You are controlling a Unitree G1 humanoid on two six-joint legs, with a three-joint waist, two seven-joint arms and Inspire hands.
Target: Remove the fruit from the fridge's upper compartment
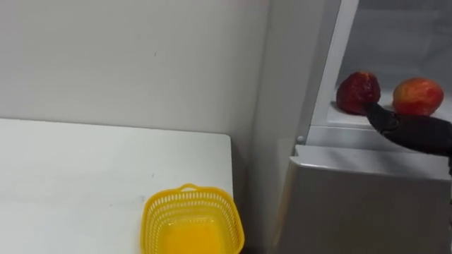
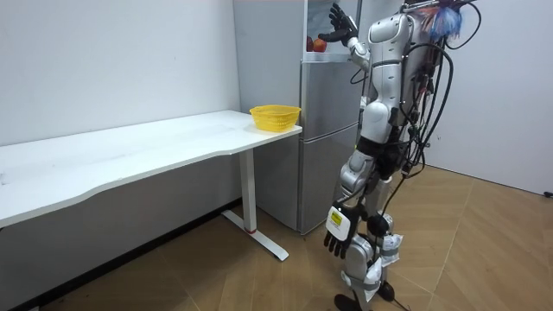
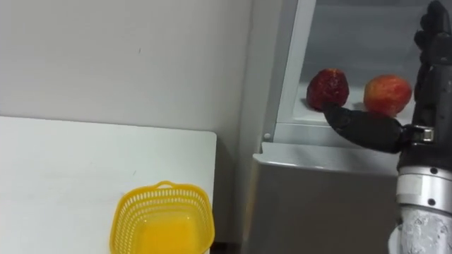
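Two fruits lie on the shelf of the open upper fridge compartment (image 1: 332, 116): a dark red fruit (image 3: 328, 88) and, to its right, a red-orange apple (image 3: 387, 94). My right hand (image 3: 385, 134) is raised in front of them and open. Its fingers (image 3: 432, 56) point upward beside the apple, and its thumb reaches left, with the tip just below and in front of the dark red fruit. Nothing is held in it. In the room view I stand facing the fridge (image 2: 324, 130), and my left hand (image 2: 337, 231) hangs relaxed and empty by my thigh.
A yellow plastic basket (image 1: 192, 219) stands empty at the right end of the white table (image 1: 85, 176), next to the fridge. The lower fridge door (image 1: 367, 204) is closed. A plain wall rises behind the table.
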